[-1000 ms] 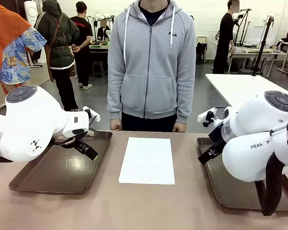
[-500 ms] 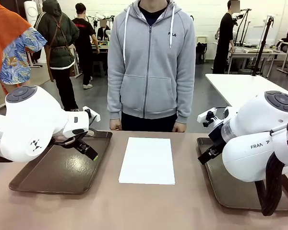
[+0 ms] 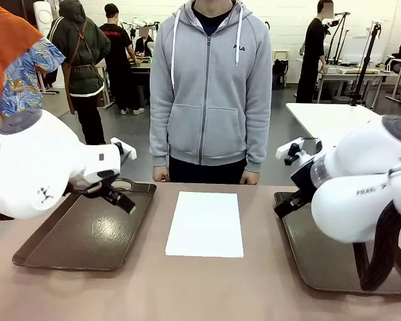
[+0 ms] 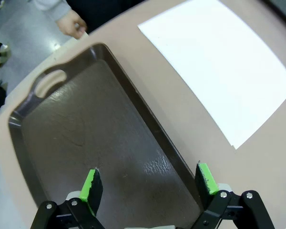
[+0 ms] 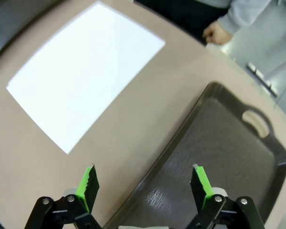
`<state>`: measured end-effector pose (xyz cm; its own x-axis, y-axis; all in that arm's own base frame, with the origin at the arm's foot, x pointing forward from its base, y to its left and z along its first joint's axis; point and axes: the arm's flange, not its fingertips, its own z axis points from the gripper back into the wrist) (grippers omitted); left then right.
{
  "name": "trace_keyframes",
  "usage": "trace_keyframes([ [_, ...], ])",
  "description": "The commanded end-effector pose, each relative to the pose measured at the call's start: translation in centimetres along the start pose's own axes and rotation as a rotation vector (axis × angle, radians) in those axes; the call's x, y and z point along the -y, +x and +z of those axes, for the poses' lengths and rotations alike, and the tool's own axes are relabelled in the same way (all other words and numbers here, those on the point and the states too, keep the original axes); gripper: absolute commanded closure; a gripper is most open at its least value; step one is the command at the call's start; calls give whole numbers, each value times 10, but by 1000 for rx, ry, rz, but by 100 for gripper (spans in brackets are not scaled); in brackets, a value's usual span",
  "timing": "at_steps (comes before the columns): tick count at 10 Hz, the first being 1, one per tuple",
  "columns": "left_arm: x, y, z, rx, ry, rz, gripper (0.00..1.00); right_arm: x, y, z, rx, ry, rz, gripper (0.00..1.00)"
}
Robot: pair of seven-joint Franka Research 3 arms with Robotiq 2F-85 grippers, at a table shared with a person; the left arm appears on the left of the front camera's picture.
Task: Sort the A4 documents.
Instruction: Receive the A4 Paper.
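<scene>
Though thin, flat rectangular A4 documents (image 3: 204,224)

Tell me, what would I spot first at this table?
White rectangular paper lies flat in the middle of the tan table, before a person in a grey hoodie. The left gripper hangs open over a dark brown handled tray on the left; the right gripper hangs open at the matching tray on the right.

Large workshop room, even indoor light. Grey glossy floor (image 3: 130,147), white back wall (image 3: 291,20). White table (image 3: 334,120) at right; behind it a cluttered work table (image 3: 351,72) and a dark stand (image 3: 364,63). Another table (image 3: 139,67) far back left. Several people stand around.
</scene>
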<state>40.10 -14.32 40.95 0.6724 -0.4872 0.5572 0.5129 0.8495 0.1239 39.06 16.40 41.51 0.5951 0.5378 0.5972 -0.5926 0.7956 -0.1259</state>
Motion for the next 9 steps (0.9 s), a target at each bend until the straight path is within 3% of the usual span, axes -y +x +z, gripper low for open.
trace_keyframes([
  [1,-5,-12,50,30,-74,72,0,32,-38,54,71,89,-3,0],
  [4,-11,-25,91,14,-167,-11,0,56,-61,115,103,137,94,0],
  [5,-16,-28,101,47,-226,-31,0,63,-68,131,137,136,95,0],
  [6,-26,-34,110,146,-335,-129,0,67,-73,143,164,142,101,0],
  [9,-55,-53,130,273,-330,-68,0,75,-81,160,222,171,79,0],
])
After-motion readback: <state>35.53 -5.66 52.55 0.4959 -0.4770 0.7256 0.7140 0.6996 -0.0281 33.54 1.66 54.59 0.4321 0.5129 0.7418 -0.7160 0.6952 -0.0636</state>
